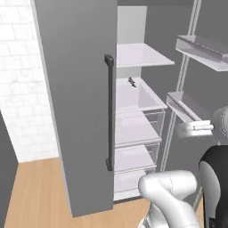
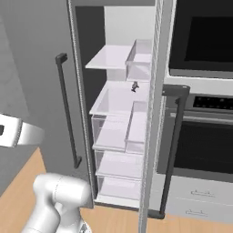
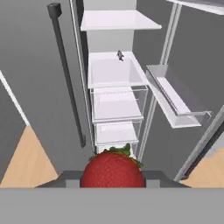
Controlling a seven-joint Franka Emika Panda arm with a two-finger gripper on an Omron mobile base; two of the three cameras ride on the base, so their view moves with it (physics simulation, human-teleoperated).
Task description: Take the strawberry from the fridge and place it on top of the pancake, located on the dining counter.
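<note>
A: Where is the strawberry [image 3: 113, 169]?

B: In the hand view it is right at the bottom, big and red, with green leaves on top. It sits in the pincer [image 3: 113, 177], with a dark finger tip close on each side.

A: So is the pincer clamped on it?

B: Yes, the two tips press the strawberry from both sides. It is out in front of the fridge [image 1: 75, 102], not on a shelf.

A: What does the fridge look like?

B: It is tall and grey. One door is closed and has a long dark handle [image 1: 109, 113]. The other side is open. Inside are white shelves [image 2: 119, 100] and clear drawers [image 2: 119, 164] stacked under them.

A: Is there anything on the shelves?

B: A tiny dark thing [image 2: 134, 86] sits at the back of the middle shelf. It is too small to tell what it is.

A: And the open door?

B: It has clear bins [image 3: 175, 103] on its inner side. In the right base view, a dark oven [image 2: 202, 104] stands beside the fridge. The floor [image 1: 38, 191] is light wood.
</note>
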